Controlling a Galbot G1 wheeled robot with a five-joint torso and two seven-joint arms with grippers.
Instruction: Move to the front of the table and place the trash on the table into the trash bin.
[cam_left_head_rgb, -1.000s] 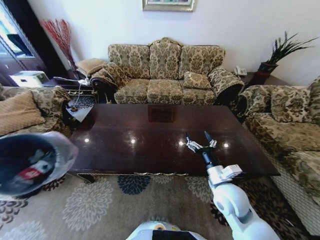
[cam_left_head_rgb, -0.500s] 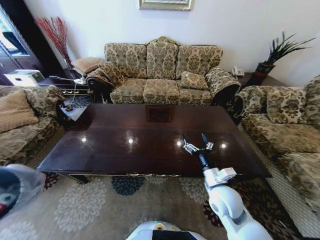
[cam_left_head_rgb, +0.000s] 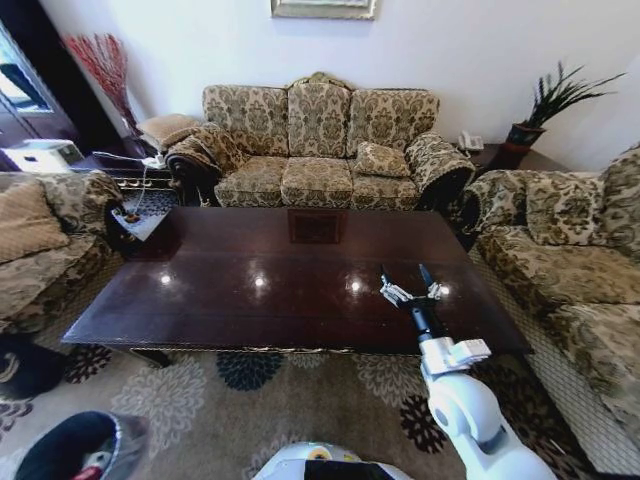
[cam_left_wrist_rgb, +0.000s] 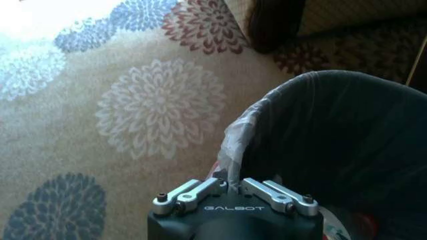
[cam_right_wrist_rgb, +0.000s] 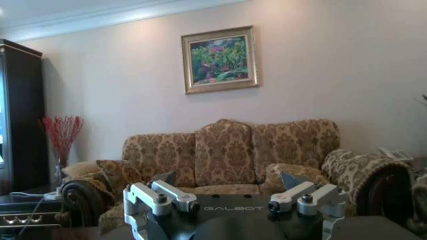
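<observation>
The dark glossy table (cam_left_head_rgb: 260, 300) lies straight ahead with a bare, shiny top. My right gripper (cam_left_head_rgb: 404, 272) hovers open over its right half; in the right wrist view the right gripper (cam_right_wrist_rgb: 227, 180) has its fingers spread wide with nothing between them. The trash bin (cam_left_head_rgb: 125, 435) sits low at the near left over the rug, dark inside with a grey liner. White and red trash (cam_left_head_rgb: 95, 462) lies in it. In the left wrist view my left gripper (cam_left_wrist_rgb: 230, 184) is shut on the trash bin's lined rim (cam_left_wrist_rgb: 237, 135).
A patterned sofa (cam_left_head_rgb: 320, 150) stands behind the table, an armchair (cam_left_head_rgb: 570, 250) at its right and another (cam_left_head_rgb: 45, 240) at its left. A small side table (cam_left_head_rgb: 140, 215) stands at the far left corner. A flowered rug (cam_left_head_rgb: 180, 400) covers the floor before me.
The trash bin, held by my left gripper, has dropped from mid-left to the bottom left corner. The camera has shifted a little. My right gripper stays open over the table.
</observation>
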